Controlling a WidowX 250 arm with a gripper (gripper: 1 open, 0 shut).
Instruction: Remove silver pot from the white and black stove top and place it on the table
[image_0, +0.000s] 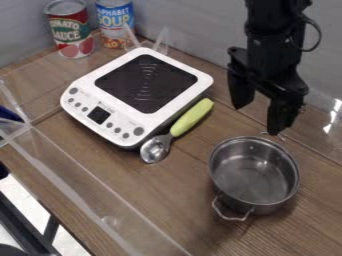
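The silver pot (253, 173) stands upright on the brown desk (100, 180), well clear of the stove top (139, 88), so the placing looks done. The gripper (259, 112) hangs just above it, fingers (281, 115) apart and empty, consistent with a finished release.

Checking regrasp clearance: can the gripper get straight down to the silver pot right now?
Probably yes. The gripper hangs open just above the silver pot on the table; nothing lies between, and the scoop sits off to the side.
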